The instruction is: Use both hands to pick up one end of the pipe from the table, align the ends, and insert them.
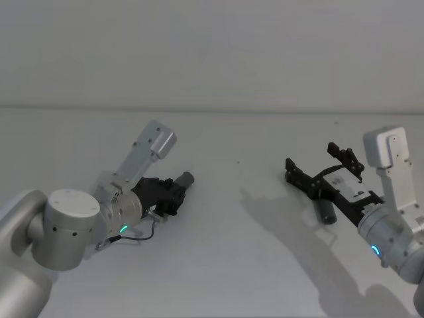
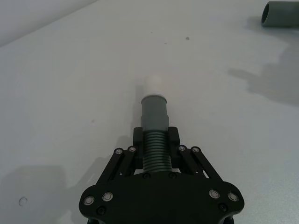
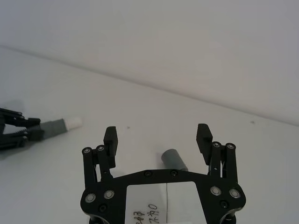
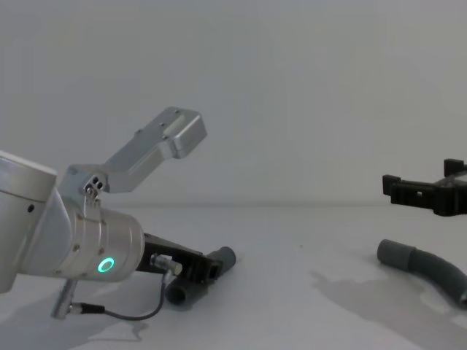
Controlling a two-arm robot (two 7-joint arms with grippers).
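A plain pale grey wall stands at the back.

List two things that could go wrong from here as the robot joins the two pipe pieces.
1. The right pincer hangs open over the curved longer piece; closing off-centre could roll or push it across the table.
2. The left pincer holds the short piece by its ribbed part, white tip sticking out; a slight tilt could make it miss the mouth.
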